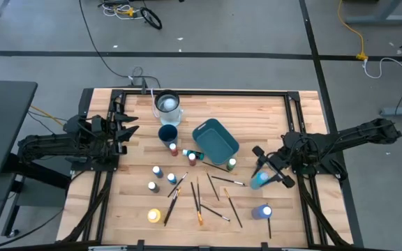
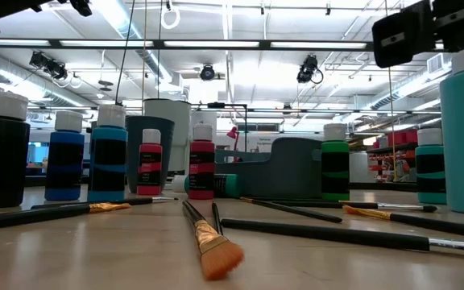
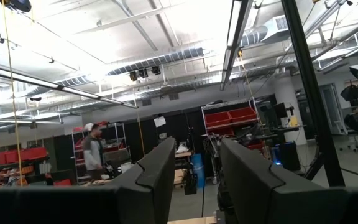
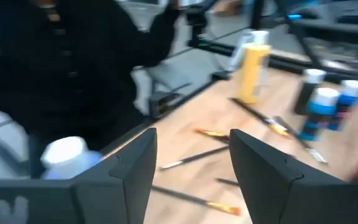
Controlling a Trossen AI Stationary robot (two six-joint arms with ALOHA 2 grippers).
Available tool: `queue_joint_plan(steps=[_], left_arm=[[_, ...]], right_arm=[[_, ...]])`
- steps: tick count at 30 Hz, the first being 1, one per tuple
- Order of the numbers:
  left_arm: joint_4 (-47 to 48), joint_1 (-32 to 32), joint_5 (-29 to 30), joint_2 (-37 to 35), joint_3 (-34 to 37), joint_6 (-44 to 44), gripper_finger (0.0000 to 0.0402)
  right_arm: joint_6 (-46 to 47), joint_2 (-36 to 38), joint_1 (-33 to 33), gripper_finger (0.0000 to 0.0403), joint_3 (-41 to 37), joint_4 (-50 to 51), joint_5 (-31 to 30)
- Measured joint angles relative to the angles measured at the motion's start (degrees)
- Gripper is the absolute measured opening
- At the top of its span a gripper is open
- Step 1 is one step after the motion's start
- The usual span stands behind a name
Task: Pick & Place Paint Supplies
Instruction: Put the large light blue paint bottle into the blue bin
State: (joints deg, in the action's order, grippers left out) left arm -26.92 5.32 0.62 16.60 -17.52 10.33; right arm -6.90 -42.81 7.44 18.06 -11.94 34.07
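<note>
2 dark arms reach in over the pale wooden surface [image 1: 271,111]. At its left edge the left hand [image 1: 126,127] waits raised, fingers parted and empty. The right hand [image 1: 269,169] sits at the right side, fingers spread above a teal paint bottle with a pale cap [image 1: 259,180]. Thin paintbrushes [image 1: 197,199] and small bottles [image 1: 154,187] lie scattered mid-surface, near a teal rectangular tray [image 1: 216,139]. Beyond is a bright workshop.

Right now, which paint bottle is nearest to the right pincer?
The teal paint bottle, standing directly at the right pincer near the table's right side. The other bottles stand farther away, mostly left of the teal tray.
</note>
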Motion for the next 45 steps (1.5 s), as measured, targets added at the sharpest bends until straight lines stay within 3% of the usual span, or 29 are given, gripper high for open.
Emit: queue_joint_plan(steps=[7, 18, 28, 39, 45], left_arm=[[0.0, 0.0, 0.0, 0.0, 0.0, -0.1, 0.0137], [0.0, 0.0, 0.0, 0.0, 0.0, -0.3, 0.0137], [0.0, 0.0, 0.0, 0.0, 0.0, -0.3, 0.0137], [0.0, 0.0, 0.0, 0.0, 0.0, -0.3, 0.0137], [0.0, 0.0, 0.0, 0.0, 0.0, -0.2, 0.0137]], right_arm=[[-4.5, -0.3, 0.1, 0.0195, 0.0, 8.4, -5.1], [-4.5, -4.5, 0.2, 0.0173, 0.0, 9.1, -1.7], [-4.1, -8.6, 0.1, 0.0075, 0.2, 6.1, 0.0], [2.5, -8.8, 0.2, 0.0075, -0.2, -19.7, 1.1], [-4.9, -8.7, 0.2, 0.0075, -0.1, -40.5, -0.9]])
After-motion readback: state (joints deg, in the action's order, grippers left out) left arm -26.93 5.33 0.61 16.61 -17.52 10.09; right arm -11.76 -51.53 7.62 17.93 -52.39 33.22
